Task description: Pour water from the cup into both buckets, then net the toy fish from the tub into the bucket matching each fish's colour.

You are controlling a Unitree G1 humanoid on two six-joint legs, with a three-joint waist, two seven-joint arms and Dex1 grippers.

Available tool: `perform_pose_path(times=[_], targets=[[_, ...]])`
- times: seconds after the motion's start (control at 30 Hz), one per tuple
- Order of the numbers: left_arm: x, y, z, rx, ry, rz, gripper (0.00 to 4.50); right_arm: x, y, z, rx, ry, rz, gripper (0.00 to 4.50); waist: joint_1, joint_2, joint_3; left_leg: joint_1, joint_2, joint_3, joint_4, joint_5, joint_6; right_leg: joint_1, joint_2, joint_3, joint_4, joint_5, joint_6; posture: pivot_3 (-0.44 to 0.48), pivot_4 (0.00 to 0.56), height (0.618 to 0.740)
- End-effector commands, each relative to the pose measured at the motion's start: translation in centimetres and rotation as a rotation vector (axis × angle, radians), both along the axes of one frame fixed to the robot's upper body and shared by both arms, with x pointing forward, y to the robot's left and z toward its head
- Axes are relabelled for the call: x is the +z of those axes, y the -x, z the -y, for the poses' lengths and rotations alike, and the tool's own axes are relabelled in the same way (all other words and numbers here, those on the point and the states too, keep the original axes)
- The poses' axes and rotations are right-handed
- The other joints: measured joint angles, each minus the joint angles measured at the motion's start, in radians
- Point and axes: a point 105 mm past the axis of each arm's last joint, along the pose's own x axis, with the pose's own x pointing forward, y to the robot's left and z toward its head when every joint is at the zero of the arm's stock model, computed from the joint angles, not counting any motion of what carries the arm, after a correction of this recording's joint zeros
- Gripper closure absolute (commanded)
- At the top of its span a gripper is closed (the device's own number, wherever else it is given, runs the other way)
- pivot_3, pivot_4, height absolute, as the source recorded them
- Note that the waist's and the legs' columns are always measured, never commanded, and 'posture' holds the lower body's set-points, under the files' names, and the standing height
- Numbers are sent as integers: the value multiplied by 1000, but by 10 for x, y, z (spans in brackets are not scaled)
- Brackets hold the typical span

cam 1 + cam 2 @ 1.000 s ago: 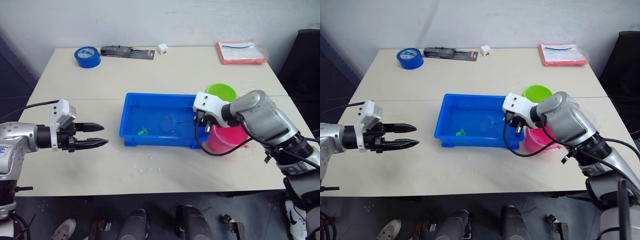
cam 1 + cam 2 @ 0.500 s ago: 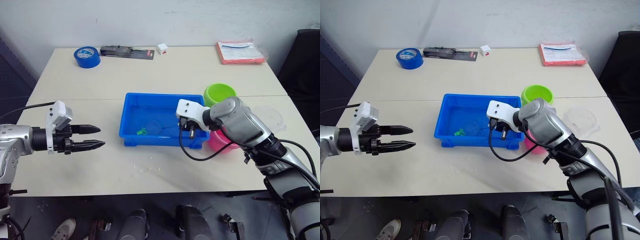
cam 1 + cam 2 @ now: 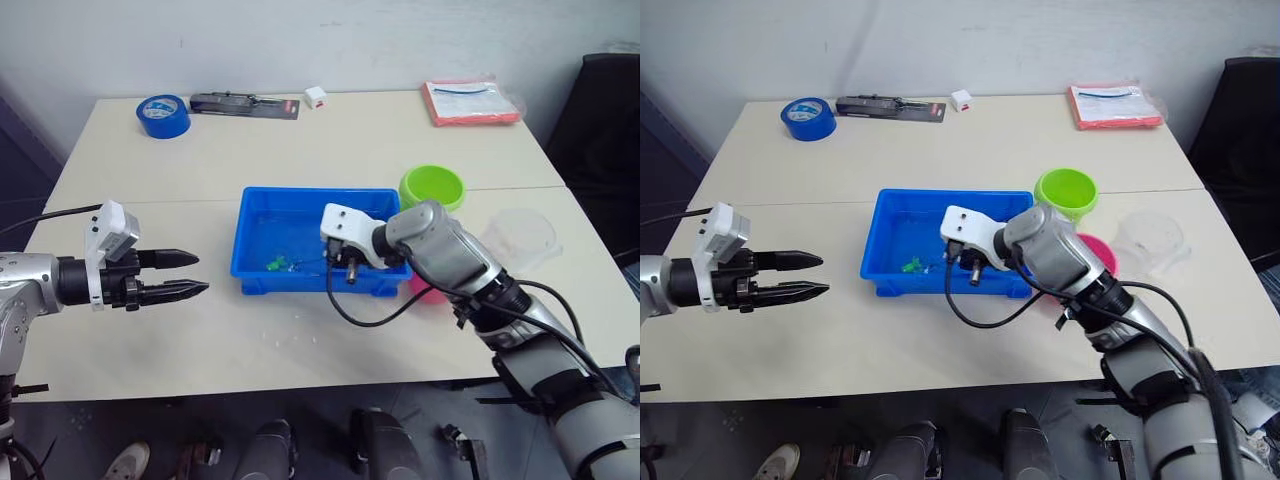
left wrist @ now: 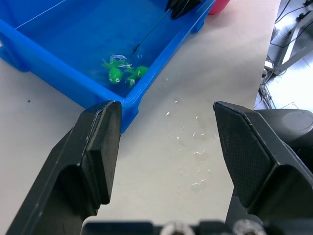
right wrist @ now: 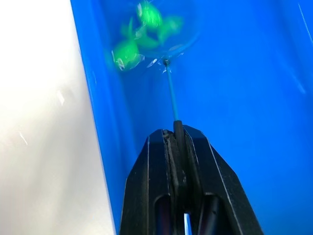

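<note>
My right gripper (image 5: 175,134) is pinched tight on the net (image 5: 168,78), whose thin handle reaches into the blue tub (image 3: 300,200) at the table's middle. The right wrist view shows the hoop lying over the green fish (image 4: 122,72) by the tub's near wall; from my head they are only a green speck. My left gripper (image 3: 185,275) hangs spread wide over bare table, well left of the tub. The green bucket (image 3: 432,187) and the pink bucket (image 3: 1102,252) stand just right of the tub, the clear cup (image 3: 520,238) beyond them.

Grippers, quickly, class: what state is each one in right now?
Left gripper: open, holding nothing.
Right gripper: shut on the net handle.
</note>
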Motion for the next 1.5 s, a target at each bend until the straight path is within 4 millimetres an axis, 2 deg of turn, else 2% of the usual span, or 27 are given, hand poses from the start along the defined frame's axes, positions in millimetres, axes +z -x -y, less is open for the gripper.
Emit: perform_pose_path(times=[0.03, 0.2, 0.5, 0.7, 0.97, 1.3, 1.4, 1.5], targets=[[11, 3, -2, 9, -10, 36, 1237, 27, -7, 0, -39, -88, 24, 3702, 0, 0, 0, 0, 0, 0, 0, 0, 0, 0, 0, 0, 0, 0, 0, 0, 150, 737], [10, 2, -1, 5, -7, 38, 1237, 36, -8, 4, -61, -127, 35, 3702, 3, 0, 0, 0, -1, -2, 1, 0, 0, 1, -1, -1, 2, 0, 0, 0, 150, 737], [12, -2, 3, -16, -2, 43, 1237, 39, -8, 14, -108, -163, 23, 3702, 1, 0, 0, 0, -1, -2, 0, 0, 0, 0, -1, -1, 3, 0, 0, 0, 150, 737], [15, -9, 10, -48, 10, 68, 1237, 58, 1, 43, -151, -244, 11, 3702, 8, 0, 0, 0, -3, -5, 1, 0, 0, 1, -2, -1, 4, 0, 0, 0, 150, 737], [21, -29, 17, -53, 31, 166, 1237, 69, 21, 75, -204, -289, 6, 3702, 6, 0, 0, 0, -3, -5, 0, 0, 0, 1, -3, -2, 3, 0, 0, 0, 150, 737], [21, -39, 26, -101, 35, 191, 1237, 74, 26, 92, -273, -319, 13, 3702, 6, 0, 0, 0, -3, -5, 0, 0, 0, 1, -4, -2, 3, 0, 0, 0, 150, 737], [26, -47, 36, -126, 45, 234, 1237, 89, 23, 112, -341, -357, 54, 3702, 14, 0, 0, 0, -3, -5, 1, 0, 0, 1, -4, -3, 3, 0, 0, 0, 150, 737], [33, -57, 48, -154, 70, 279, 1237, 110, 15, 153, -493, -399, 129, 3702, 33, 0, 0, -1, -6, -5, 3, 0, 1, 1, -6, -4, 3, 0, 0, 0, 150, 737]])
